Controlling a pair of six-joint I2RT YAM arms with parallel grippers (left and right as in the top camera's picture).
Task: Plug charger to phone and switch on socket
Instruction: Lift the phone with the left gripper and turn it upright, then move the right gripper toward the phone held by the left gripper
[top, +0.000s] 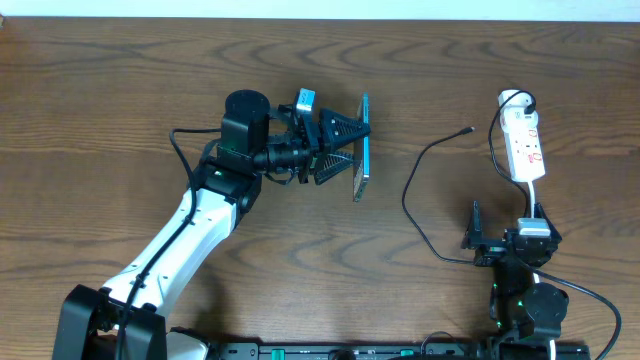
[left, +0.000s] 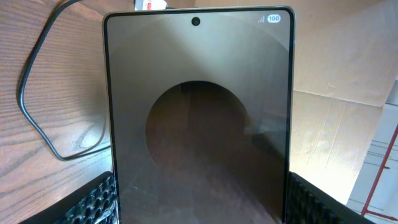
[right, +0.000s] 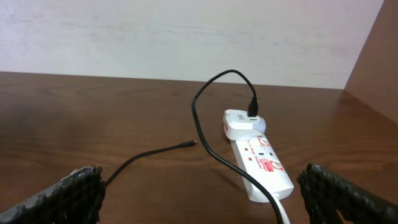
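My left gripper (top: 350, 150) is shut on the phone (top: 361, 148) and holds it on its edge above the table centre. In the left wrist view the phone's dark glossy face (left: 199, 124) fills the frame between the fingers (left: 202, 208). The charger, a thin black cable (top: 410, 195), lies loose with its tip (top: 471, 128) right of the phone. Its other end enters a white adapter on the socket (top: 524, 145). My right gripper (top: 503, 232) is open and empty, just in front of the socket (right: 261, 163). The cable tip (right: 194, 144) lies ahead of it, to the left.
The socket's white cord (top: 535, 195) runs from the strip toward my right arm and passes between the right fingers (right: 283, 211). A cardboard wall shows behind the phone in the left wrist view (left: 336, 93). The table is dark wood (top: 120, 90).
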